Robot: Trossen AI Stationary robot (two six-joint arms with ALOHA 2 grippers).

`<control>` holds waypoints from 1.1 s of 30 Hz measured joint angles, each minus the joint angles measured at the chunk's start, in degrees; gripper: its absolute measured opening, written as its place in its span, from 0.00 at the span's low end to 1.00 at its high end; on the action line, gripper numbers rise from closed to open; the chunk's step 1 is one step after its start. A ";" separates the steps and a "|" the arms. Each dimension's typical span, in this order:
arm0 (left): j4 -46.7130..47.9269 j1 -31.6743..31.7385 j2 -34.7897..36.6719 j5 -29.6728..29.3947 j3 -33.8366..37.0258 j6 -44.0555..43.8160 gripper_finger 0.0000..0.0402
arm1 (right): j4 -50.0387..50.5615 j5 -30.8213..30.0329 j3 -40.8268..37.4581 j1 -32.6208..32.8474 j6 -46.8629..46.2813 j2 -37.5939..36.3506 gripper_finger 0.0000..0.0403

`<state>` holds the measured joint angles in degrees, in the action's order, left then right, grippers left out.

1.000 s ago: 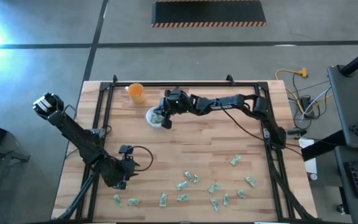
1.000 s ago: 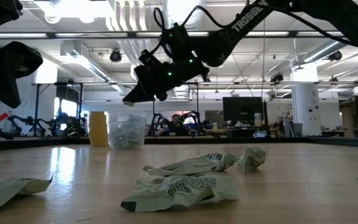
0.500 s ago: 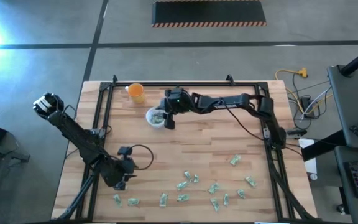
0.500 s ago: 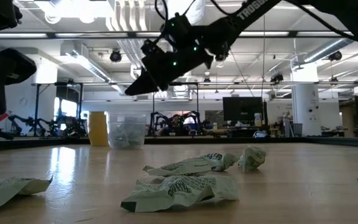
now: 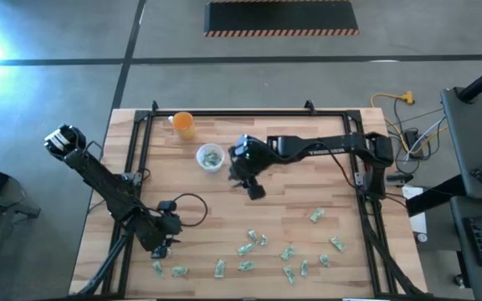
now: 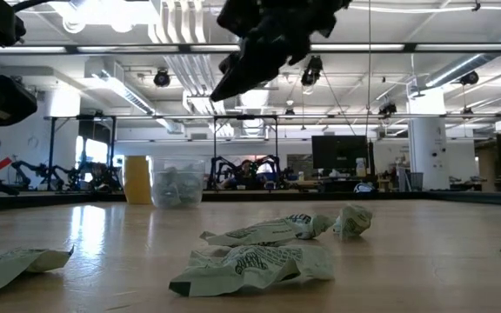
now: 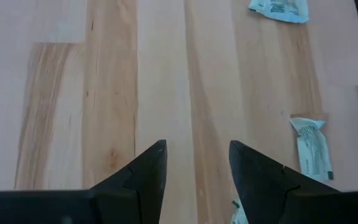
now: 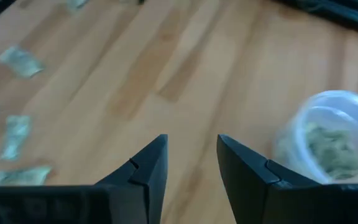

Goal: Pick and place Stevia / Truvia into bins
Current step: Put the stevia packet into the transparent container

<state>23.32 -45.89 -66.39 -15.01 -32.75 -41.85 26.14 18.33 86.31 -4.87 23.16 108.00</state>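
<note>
Table: wooden top, black frame rails along the edges.
Right gripper: raised above mid-table just beside the clear cup, fingers parted, nothing between them.
Left gripper: near front-left corner, fingers spread, empty.
Clear cup: upright, sachets inside; orange cup near it.
Sachets: loose, scattered along the front edge.

My two arms are dark and slim, with a thin black cable looping off the left one; my fingers are matte black wedges.
</note>
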 joint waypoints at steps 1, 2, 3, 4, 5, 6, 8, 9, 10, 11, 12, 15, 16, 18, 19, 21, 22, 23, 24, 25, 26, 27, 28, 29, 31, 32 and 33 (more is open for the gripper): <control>-0.01 -0.04 0.00 0.05 -0.02 -0.01 0.39 | 0.50 -0.02 -0.45 0.74 0.00 -0.62 0.31; 0.00 -0.04 -0.02 0.20 -0.02 -0.02 0.39 | 0.82 -0.04 -1.13 1.46 0.00 -1.31 0.31; 0.03 -0.04 -0.02 0.27 -0.02 -0.03 0.39 | 1.01 -0.04 -1.96 2.16 -0.05 -1.99 0.31; -0.04 -0.04 -0.02 0.43 0.00 -0.02 0.39 | 1.07 -0.04 -2.77 2.83 -0.05 -2.72 0.31; -0.14 -0.03 -0.02 0.70 0.07 -0.03 0.39 | 0.99 -0.04 -3.62 3.53 -0.09 -3.47 0.30; -0.01 -0.04 -0.02 0.88 0.13 -0.02 0.39 | 0.95 -0.04 -4.46 4.15 -0.32 -4.14 0.30; 0.02 -0.04 -0.02 1.33 0.17 -0.49 0.39 | 0.70 -0.04 -6.15 5.19 -0.90 -5.59 0.30; 0.07 -0.04 -0.02 1.56 0.20 -1.21 0.39 | 0.52 -0.06 -7.08 5.62 -1.21 -6.23 0.30; 0.01 -0.04 -0.02 2.21 0.18 -1.67 0.39 | 0.29 -0.12 -8.01 6.01 -1.51 -6.90 0.30; -0.04 -0.04 -0.02 3.04 0.17 -2.55 0.39 | 0.14 -0.23 -8.96 6.32 -1.90 -7.61 0.30; 0.06 -0.08 -0.02 3.93 0.17 -3.49 0.39 | -0.12 -0.27 -9.99 6.64 -2.10 -8.25 0.30; 0.06 -0.89 -0.02 6.22 0.15 -7.25 0.39 | -1.56 -0.26 -13.41 7.46 -3.39 -10.39 0.30; 0.07 -1.16 -0.12 7.08 0.15 -8.45 0.39 | -1.99 -0.26 -14.62 7.70 -3.80 -11.08 0.30; 0.33 -1.68 -0.88 8.89 0.15 -11.28 0.39 | -3.49 -0.26 -17.16 8.04 -4.47 -12.43 0.30; 0.78 -1.89 -1.41 9.98 0.10 -12.93 0.39 | -4.50 -0.26 -18.40 8.16 -4.86 -13.15 0.30; 1.64 -2.22 -3.06 11.99 -0.60 -15.86 0.39 | -6.63 -0.28 -21.16 8.38 -5.23 -14.71 0.30; 2.07 -2.33 -4.04 12.90 -0.93 -16.49 0.39 | -7.58 -0.28 -22.54 8.40 -5.32 -15.54 0.30; 2.35 -2.40 -5.14 13.88 -1.25 -16.89 0.39 | -8.98 -0.28 -24.01 8.56 -5.64 -16.41 0.30; 2.49 -2.49 -6.34 14.44 -1.58 -17.42 0.39 | -10.29 -0.27 -25.41 8.64 -6.11 -17.22 0.30; 2.56 -2.55 -7.35 14.98 -1.87 -17.74 0.39 | -11.32 -0.26 -26.75 8.66 -6.48 -18.15 0.30; 2.61 -2.56 -8.42 15.84 -2.18 -17.79 0.39 | -12.16 -0.26 -28.02 8.66 -6.65 -19.11 0.30; 2.64 -2.56 -9.54 16.25 -2.62 -17.81 0.39 | -13.18 -0.26 -29.18 8.66 -6.70 -20.07 0.30; 2.55 -2.56 -10.55 16.80 -3.06 -17.81 0.39 | -13.98 -0.28 -30.26 8.66 -6.87 -21.10 0.30; 2.63 -2.56 -11.45 17.49 -3.47 -17.81 0.39 | -14.74 -0.28 -31.27 8.66 -7.49 -21.96 0.30; 2.69 -2.55 -13.02 18.21 -4.62 -17.82 0.39 | -16.57 -0.31 -32.92 8.64 -8.73 -23.92 0.30; 2.78 -2.54 -13.74 18.60 -5.23 -17.81 0.39 | -16.90 -0.31 -33.70 8.66 -9.07 -24.79 0.30; 2.92 -2.54 -14.50 18.94 -5.85 -17.81 0.39 | -17.49 -0.30 -34.33 8.76 -9.42 -25.67 0.30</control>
<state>26.24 -48.43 -80.89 3.92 -38.60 -59.66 8.65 18.02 51.98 3.89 13.74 82.33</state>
